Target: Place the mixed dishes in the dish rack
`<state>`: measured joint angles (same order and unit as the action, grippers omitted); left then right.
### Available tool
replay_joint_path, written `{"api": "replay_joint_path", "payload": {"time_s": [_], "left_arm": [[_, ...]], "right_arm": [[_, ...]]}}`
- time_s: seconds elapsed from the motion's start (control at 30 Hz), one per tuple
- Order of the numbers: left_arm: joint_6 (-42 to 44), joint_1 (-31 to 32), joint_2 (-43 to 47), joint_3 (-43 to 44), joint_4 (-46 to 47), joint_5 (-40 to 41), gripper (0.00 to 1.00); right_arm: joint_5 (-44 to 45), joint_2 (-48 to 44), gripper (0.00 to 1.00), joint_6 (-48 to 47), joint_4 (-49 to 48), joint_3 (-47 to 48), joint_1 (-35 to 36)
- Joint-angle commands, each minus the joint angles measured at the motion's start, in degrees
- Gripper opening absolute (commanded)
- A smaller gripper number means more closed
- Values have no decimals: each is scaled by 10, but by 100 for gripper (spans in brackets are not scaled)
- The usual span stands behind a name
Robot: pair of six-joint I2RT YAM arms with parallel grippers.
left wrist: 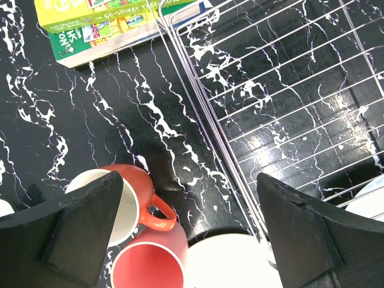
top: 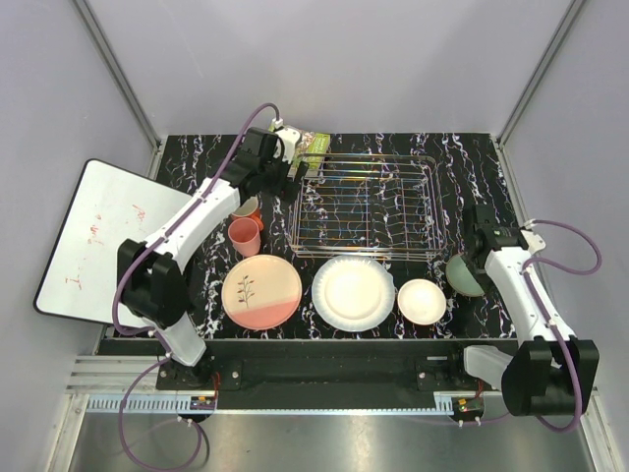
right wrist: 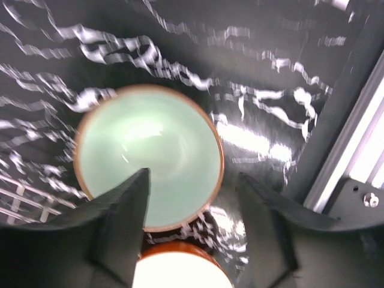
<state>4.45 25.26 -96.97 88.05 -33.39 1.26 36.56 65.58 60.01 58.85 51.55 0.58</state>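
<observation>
The silver wire dish rack stands empty at the table's middle back; its left rim shows in the left wrist view. In front lie the pink-and-cream leaf plate, the large white plate and the small cream bowl. Two salmon-pink cups stand left of the rack; they also show in the left wrist view. My left gripper is open, above the gap between cups and rack. My right gripper is open above the pale green bowl, one finger over its inside.
A green book lies behind the rack's left corner. A white board with red scribbles leans off the table's left edge. Grey walls enclose the table; a metal frame post is close to the right of the green bowl.
</observation>
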Motion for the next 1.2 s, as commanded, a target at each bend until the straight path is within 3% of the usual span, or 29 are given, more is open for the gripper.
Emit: {"api": "replay_joint_path", "payload": {"time_s": [0.0, 0.1, 0.27, 0.57, 0.83, 1.17], "left_arm": [[-7, -6, 25, 5, 15, 0, 99], [-5, -11, 25, 2, 21, -1, 99], [-7, -17, 25, -4, 32, -7, 99], [-7, -24, 23, -16, 41, -9, 99], [-2, -33, 26, -13, 41, -9, 99], [2, -40, 26, -17, 37, -9, 99]], "right_arm": [[-58, -15, 75, 10, -2, 3, -2], [-82, -16, 83, 6, 14, 4, -2], [-119, -14, 84, 14, 24, -17, -2], [-99, 8, 75, 48, 32, -40, -2], [-94, 63, 76, 78, -33, -71, -3], [-26, 141, 75, 87, -74, -27, -20]]}}
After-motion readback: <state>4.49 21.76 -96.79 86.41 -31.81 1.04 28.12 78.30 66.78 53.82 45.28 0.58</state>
